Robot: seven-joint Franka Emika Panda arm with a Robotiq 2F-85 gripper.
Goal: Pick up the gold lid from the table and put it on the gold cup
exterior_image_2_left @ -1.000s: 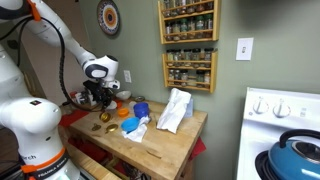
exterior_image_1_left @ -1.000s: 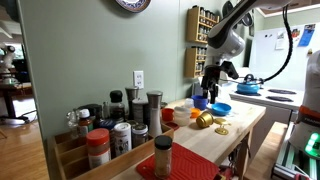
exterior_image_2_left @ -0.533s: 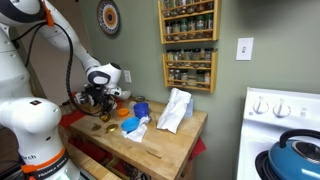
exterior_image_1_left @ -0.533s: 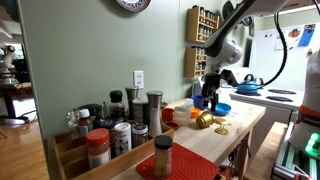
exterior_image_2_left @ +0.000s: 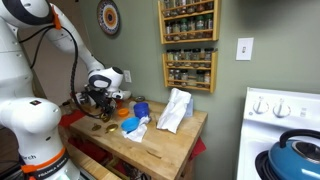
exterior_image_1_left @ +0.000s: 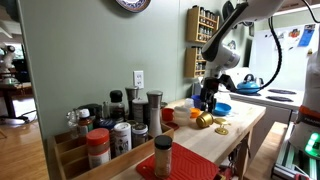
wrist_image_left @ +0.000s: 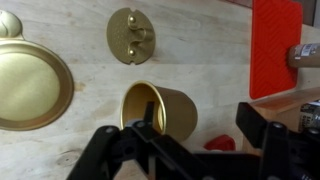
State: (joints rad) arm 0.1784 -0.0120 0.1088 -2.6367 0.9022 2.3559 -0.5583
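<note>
Gold lid (wrist_image_left: 130, 35): upper middle of the wrist view, flat on the desk (wrist_image_left: 205, 55), apart from the gold cup (wrist_image_left: 160, 110), which is tipped over at centre.
Handling: probably light, stiff and slick; pinch its raised middle knob.
Fingers (wrist_image_left: 118, 150): spread, empty, along the bottom edge.
Arm (exterior_image_1_left: 222, 50): bent down over the desk, wrist pointing downward.

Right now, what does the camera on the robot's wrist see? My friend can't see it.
An open black gripper hovers over a gold cup lying on its side on a wooden table. The small gold lid lies higher in the picture, a bigger gold dish at the left, something red at the right.
</note>
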